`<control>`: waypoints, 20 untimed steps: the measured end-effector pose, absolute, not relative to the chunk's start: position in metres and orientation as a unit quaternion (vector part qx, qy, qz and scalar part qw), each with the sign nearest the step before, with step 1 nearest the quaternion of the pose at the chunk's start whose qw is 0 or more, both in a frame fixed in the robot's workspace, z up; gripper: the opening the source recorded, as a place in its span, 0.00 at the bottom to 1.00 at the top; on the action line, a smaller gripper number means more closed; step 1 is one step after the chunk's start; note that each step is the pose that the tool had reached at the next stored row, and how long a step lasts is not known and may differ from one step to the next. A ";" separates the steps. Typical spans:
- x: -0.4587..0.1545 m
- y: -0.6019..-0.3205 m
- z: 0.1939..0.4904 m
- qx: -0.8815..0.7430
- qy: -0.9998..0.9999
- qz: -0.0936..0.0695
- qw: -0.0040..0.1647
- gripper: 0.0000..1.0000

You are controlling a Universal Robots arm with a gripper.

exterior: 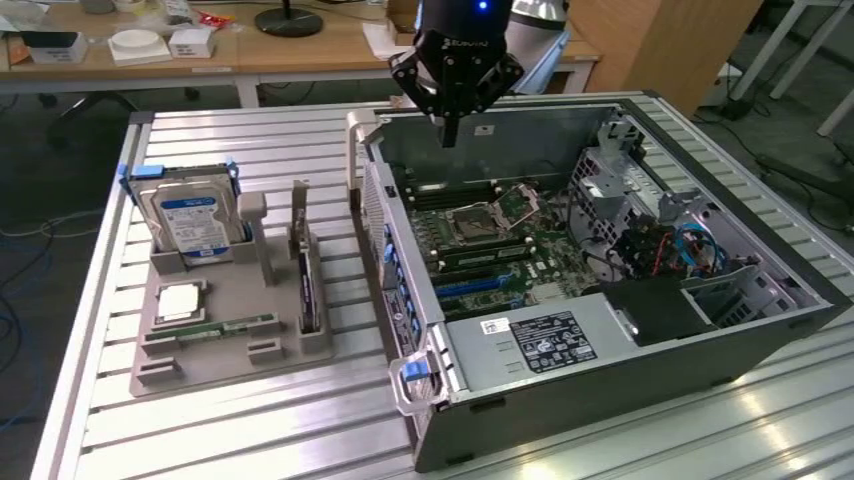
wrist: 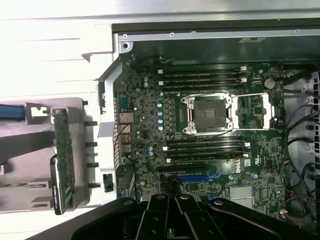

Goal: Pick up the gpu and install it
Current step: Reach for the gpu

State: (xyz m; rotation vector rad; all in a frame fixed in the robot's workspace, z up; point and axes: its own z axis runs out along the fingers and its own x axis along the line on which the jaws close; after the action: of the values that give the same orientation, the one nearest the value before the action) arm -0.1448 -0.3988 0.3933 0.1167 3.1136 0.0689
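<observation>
1. Hanging over the open metal computer case [exterior: 667, 370]: black gripper [exterior: 450, 135], pinched fully together, gripping nothing.
2. Standing on edge in a matte grey moulded holder [exterior: 227, 345], at the exterior view's left of the case, well apart from the gripper: the gpu [wrist: 64, 150], flat green board with black boxy cooler.
3. Beneath everything, ribbed aluminium table [exterior: 240, 430] with long parallel slats.
</observation>
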 end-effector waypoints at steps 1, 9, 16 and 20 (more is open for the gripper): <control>-0.146 -0.399 0.393 0.037 0.999 0.022 0.012 0.10; -0.159 -0.399 0.393 0.037 0.999 0.022 0.012 0.10; -0.171 -0.399 0.393 0.037 0.999 0.022 0.012 0.10; -0.177 -0.399 0.393 0.037 0.999 0.022 0.012 0.10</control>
State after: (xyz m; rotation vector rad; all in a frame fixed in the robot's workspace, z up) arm -0.1773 -0.3988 0.3933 0.1166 3.1137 0.0689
